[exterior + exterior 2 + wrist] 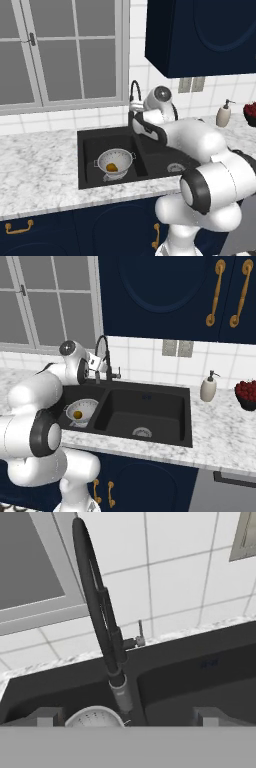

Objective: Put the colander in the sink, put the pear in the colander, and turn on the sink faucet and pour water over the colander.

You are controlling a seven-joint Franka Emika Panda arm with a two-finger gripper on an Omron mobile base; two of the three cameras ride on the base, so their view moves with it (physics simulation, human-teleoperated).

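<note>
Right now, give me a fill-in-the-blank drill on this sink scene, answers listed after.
1. The colander sits in the ____ basin of the sink, seen from the robot.
2. The fruit lying inside the colander is the ____.
3. The gripper faces the faucet with its jaws ____.
4. The soap bottle stands on the counter between the sink and the bowl of ____ fruit.

Answers: left; pear; open; red

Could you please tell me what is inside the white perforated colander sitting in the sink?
The white perforated colander in the black double-basin sink's left basin holds one small golden-brown pear. The pear's underside and the colander floor beneath it are covered.
</note>
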